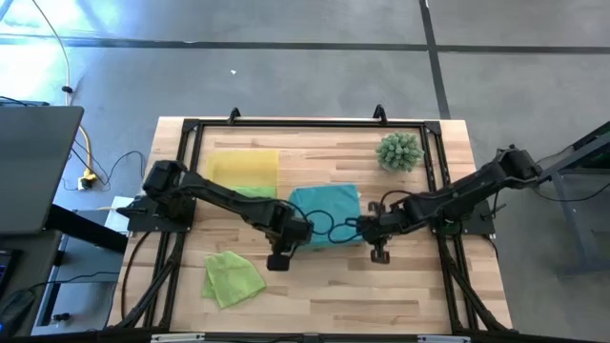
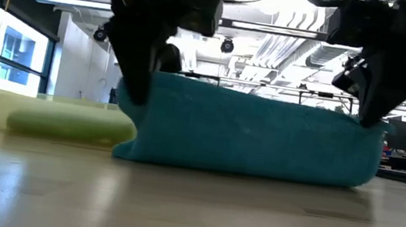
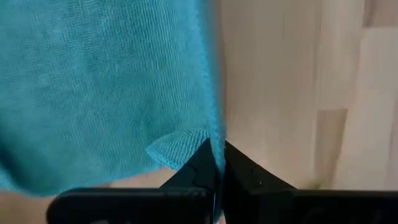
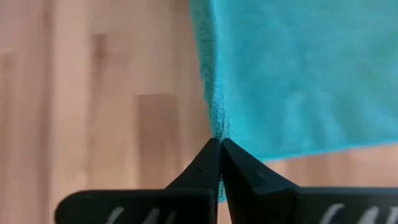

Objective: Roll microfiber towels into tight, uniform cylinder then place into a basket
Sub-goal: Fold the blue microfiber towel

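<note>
The teal microfiber towel (image 1: 324, 208) lies mid-table, its near edge raised between my two grippers. My left gripper (image 1: 283, 248) is shut on the near left corner and my right gripper (image 1: 378, 244) on the near right corner. A rolled lime green towel (image 2: 70, 123) lies on the wood beside the yellow basket (image 1: 243, 164) at the far left. A second lime green towel (image 1: 233, 278) lies crumpled near the front left. My left gripper (image 3: 217, 155) pinches the teal towel's side edge (image 3: 214, 134) at its near left corner between both fingers, slanting down from above. A small flap (image 3: 177, 148) folds over beside the fingers. The towel hangs below and its lower part (image 2: 182, 157) rests on the table. My right gripper (image 4: 219, 149) pinches the towel's side edge (image 4: 216, 124) at its near right corner between both fingers, slanting down from above. The corner (image 2: 368, 130) is held up, the cloth between the two grippers runs almost level, and its bottom fold lies on the table.
A spiky green ball-shaped plant (image 1: 398, 151) stands at the far right. A black frame (image 1: 286, 124) runs around the tabletop. Bare wood (image 1: 381, 286) stretches along the near edge in front of the teal towel.
</note>
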`<act>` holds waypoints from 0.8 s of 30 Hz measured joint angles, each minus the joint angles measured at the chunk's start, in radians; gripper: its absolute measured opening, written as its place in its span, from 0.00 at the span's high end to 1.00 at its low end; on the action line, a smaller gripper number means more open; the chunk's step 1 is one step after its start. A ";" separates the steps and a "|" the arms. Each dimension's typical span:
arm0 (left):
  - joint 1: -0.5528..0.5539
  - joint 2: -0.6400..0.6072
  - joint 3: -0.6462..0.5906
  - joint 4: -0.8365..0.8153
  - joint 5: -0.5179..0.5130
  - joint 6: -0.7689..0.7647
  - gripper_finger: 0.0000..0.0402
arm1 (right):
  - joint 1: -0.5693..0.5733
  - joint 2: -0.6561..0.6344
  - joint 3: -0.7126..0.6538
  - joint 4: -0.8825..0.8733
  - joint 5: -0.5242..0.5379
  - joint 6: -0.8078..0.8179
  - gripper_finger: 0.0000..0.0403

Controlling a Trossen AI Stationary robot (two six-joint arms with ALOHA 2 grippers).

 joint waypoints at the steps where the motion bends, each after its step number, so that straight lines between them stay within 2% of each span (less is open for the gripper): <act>1: 0.003 0.005 0.000 0.006 0.017 -0.011 1.00 | 0.005 0.000 -0.015 0.037 -0.020 -0.008 1.00; 6: 0.002 0.017 0.000 0.031 0.041 -0.080 1.00 | 0.010 0.000 -0.055 0.133 -0.036 -0.014 1.00; 11: 0.000 -0.017 0.002 0.031 0.156 -0.088 1.00 | 0.009 0.000 -0.055 0.129 -0.063 -0.028 1.00; 14: 0.000 -0.048 0.001 0.012 0.130 -0.098 1.00 | 0.007 0.000 -0.055 0.111 -0.019 -0.045 1.00; 18: 0.018 -0.095 0.011 -0.042 -0.036 -0.090 1.00 | 0.006 -0.005 0.008 -0.025 0.160 -0.095 1.00; 21: 0.034 -0.136 0.042 -0.134 -0.261 -0.059 1.00 | 0.007 -0.011 0.118 -0.203 0.345 -0.131 1.00; 24: 0.037 -0.164 0.090 -0.177 -0.529 0.010 1.00 | 0.010 -0.011 0.249 -0.354 0.597 -0.177 1.00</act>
